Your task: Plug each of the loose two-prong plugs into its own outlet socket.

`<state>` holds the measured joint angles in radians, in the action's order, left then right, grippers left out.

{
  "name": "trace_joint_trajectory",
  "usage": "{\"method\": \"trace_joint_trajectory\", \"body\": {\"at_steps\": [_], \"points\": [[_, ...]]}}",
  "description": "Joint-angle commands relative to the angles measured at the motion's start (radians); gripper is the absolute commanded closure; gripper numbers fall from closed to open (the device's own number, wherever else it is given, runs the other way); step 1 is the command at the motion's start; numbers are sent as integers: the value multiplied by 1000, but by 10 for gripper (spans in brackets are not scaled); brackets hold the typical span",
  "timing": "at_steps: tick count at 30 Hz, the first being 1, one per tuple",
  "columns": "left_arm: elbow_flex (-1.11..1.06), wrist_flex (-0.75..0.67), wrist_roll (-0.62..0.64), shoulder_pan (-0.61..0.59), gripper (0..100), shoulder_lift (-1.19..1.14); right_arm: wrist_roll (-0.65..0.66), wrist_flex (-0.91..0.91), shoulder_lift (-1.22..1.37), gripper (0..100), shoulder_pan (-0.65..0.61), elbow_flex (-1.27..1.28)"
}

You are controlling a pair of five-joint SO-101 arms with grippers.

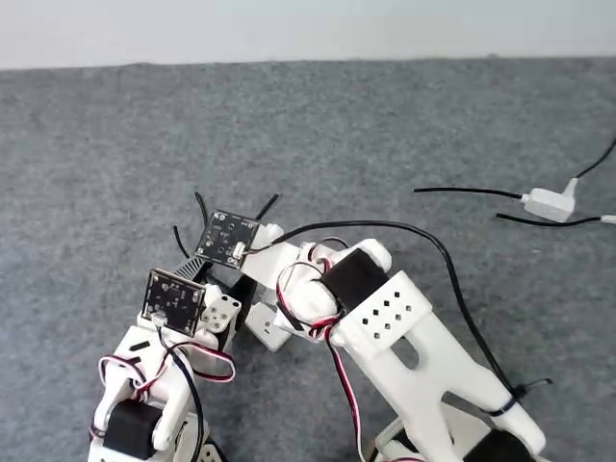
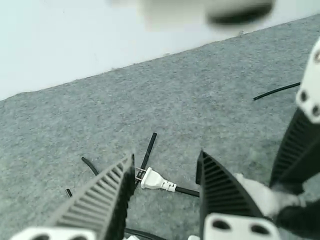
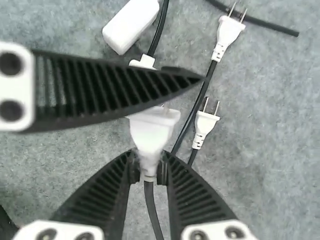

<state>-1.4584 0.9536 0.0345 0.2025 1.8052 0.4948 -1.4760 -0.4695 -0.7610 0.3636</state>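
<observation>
My right gripper (image 3: 147,161) is shut on a white two-prong plug (image 3: 150,129) by its cord end; the plug's prongs are hidden behind a black ribbed finger (image 3: 110,87) of the other arm that crosses in front. Just beyond lies a white outlet block (image 3: 131,24) on a black cable. Two loose white plugs (image 3: 206,122) (image 3: 229,31) lie on the carpet beside it. My left gripper (image 2: 166,165) is open above the carpet, with a white plug (image 2: 154,180) lying beyond its fingers. In the high view both arms (image 1: 361,298) (image 1: 159,385) crowd together just left of the middle.
Grey carpet (image 1: 385,125) covers the table up to a pale wall at the back. A white connector (image 1: 549,204) with black cables lies at the far right. Black cord ends (image 1: 198,208) stick out around the arms' wrists.
</observation>
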Motion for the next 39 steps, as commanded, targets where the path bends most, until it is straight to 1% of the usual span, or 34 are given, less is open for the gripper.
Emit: {"method": "trace_joint_trajectory", "body": {"at_steps": [1,6,8,13,23,29,31,36,39], "points": [[7,-3,-17,8,793,15,14,-33,-39,991,-13,-112],[-1,-5,-17,8,793,15,15,-65,-39,991,-13,-172],[-15,-28,-17,8,793,15,15,-65,-39,991,-13,-196],[-36,-48,-54,8,793,15,15,-99,-30,991,-13,-252],[-39,-44,-52,9,793,15,15,-94,-30,991,-15,-256],[-59,-44,-57,74,793,15,15,-94,-27,991,-15,-250],[-54,-44,-58,51,794,15,8,-90,-27,991,-15,-235],[-42,-83,-52,-74,795,15,-32,-56,13,991,-8,-198],[-42,-89,-52,-91,795,15,-41,-56,93,991,-8,-229]]}}
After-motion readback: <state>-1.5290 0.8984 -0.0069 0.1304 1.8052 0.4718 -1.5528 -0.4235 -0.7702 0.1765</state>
